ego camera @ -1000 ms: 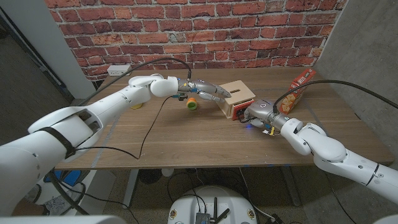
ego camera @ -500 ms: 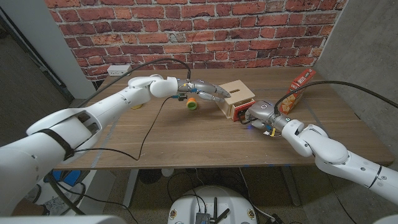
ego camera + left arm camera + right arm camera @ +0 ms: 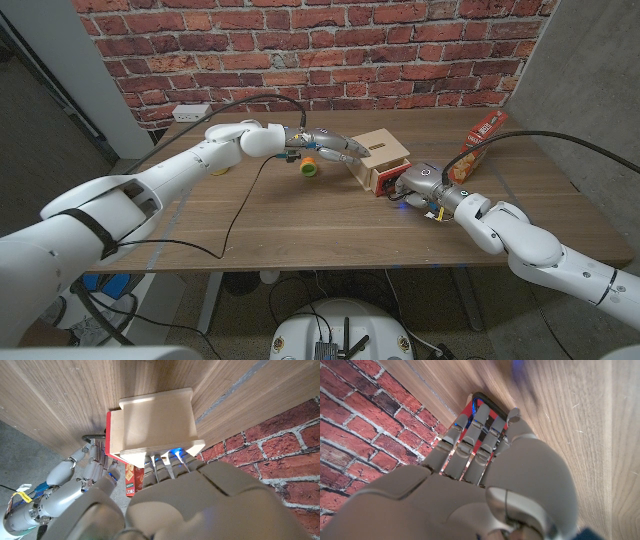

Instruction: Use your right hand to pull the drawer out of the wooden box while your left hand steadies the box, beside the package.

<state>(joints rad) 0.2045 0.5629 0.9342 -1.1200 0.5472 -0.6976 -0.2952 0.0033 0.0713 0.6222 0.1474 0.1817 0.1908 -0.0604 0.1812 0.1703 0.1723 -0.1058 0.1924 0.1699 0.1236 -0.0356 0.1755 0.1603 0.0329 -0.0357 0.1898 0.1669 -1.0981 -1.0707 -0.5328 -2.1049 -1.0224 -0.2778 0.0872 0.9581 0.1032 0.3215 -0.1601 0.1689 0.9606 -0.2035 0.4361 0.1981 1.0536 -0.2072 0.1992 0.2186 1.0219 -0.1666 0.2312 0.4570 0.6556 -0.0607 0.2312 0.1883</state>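
Observation:
A pale wooden box [image 3: 381,150] stands mid-table, its red drawer front [image 3: 380,182] facing my right hand. My left hand [image 3: 335,148] reaches in from the left, its fingers [image 3: 165,457] stretched out and pressing on the box's [image 3: 155,420] far end. My right hand [image 3: 415,182] is at the drawer front, with its fingers [image 3: 470,435] and thumb closed around the black handle [image 3: 492,404]. In the left wrist view my right hand [image 3: 75,485] sits at the drawer's red edge [image 3: 107,435]. The orange package [image 3: 478,140] lies just right of the box.
A green and orange object [image 3: 309,166] lies on the table below my left forearm, and a small yellow thing [image 3: 218,168] sits farther left. A black cable [image 3: 245,200] trails across the table. A brick wall and a white power strip [image 3: 192,112] stand behind.
My right forearm has barely moved, the hand staying on the drawer front. Left hand and box have stayed put.

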